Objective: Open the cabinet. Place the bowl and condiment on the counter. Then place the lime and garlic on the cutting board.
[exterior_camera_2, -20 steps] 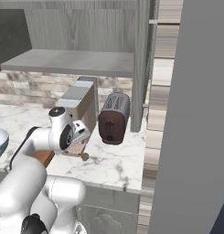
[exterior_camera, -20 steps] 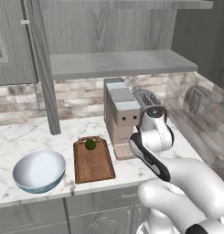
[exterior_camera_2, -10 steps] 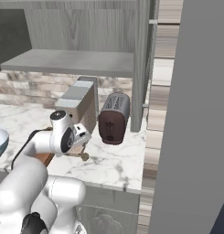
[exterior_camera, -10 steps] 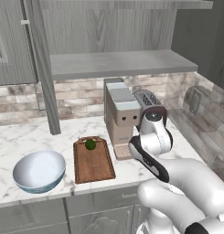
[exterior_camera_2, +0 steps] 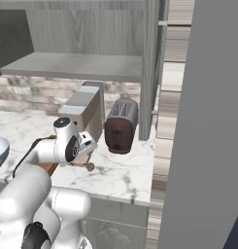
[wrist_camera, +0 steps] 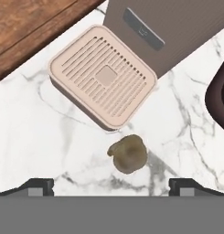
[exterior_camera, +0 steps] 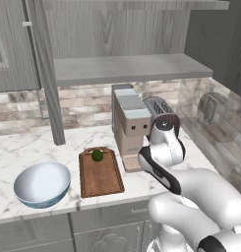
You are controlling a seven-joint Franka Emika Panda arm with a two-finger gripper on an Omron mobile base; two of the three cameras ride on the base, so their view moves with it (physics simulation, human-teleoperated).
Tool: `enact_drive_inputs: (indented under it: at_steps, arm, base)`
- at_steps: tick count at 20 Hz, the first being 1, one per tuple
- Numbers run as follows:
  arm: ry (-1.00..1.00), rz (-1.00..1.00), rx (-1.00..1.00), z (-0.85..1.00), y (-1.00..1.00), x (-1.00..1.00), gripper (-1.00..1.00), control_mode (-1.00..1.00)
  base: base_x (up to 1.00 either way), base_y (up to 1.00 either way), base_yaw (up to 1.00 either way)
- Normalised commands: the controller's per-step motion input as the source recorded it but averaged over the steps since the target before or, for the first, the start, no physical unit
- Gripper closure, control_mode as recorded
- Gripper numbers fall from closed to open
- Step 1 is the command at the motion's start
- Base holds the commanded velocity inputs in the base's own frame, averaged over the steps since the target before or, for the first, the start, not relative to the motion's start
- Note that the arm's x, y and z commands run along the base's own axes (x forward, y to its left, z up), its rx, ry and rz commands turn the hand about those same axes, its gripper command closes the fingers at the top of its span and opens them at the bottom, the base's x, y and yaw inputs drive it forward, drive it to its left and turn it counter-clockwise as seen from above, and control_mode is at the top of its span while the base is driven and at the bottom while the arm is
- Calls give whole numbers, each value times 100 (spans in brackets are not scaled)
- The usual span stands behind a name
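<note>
Left to right. Bowl [exterior_camera: 43, 183] sits on the counter [exterior_camera: 18, 147] at far left, upright, white inside facing up, so that part looks done. Next along, the cutting board [exterior_camera: 100, 173] lies flat w/ the lime [exterior_camera: 97, 156] on it near the handle end, so that's done too. Above, the cabinet [exterior_camera: 127, 69] stands open and its grey shelf is bare.

Right of the board is the coffee machine [exterior_camera: 131, 125], then the toaster [exterior_camera: 160, 106]. In the hand view the machine's drip tray [wrist_camera: 103, 75] is just beyond the garlic [wrist_camera: 128, 154], and a corner of the board shows top left.

What's changed over the last sec: v. little. My arm only settles a touch. The garlic hasn't budged on the marble; in the right base view it lies just under my wrist [exterior_camera_2: 90, 167]. My gripper [wrist_camera: 112, 185] is as wide open as before, holding nothing, w/ a fingertip either side of the bulb but not touching it.

Meaning: I'm lined up over the garlic, and the grab itself hasn't started. I judge it's the last item to move. Next I need to drop straight down, close on the bulb, then carry it left past the drip tray to the board beside the lime. Risk: the bulb is small, lumpy and near the tray edge, so it could roll or get nudged if I come down off-centre.
</note>
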Motion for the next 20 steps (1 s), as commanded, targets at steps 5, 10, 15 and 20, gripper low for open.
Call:
enact_drive_inputs:
  at_steps: [5,10,15,20]
  arm:
    - [0,-3,0,-8,0,3,-100,-100]
    - [0,-3,0,-13,0,0,-100,-100]
    - [0,-3,0,-15,-5,0,-100,-100]
    - [0,-3,0,-13,-10,0,-100,-100]
  base:
    - [0,0,0]
    - [0,0,0]
    - [0,0,0]
    - [0,0,0]
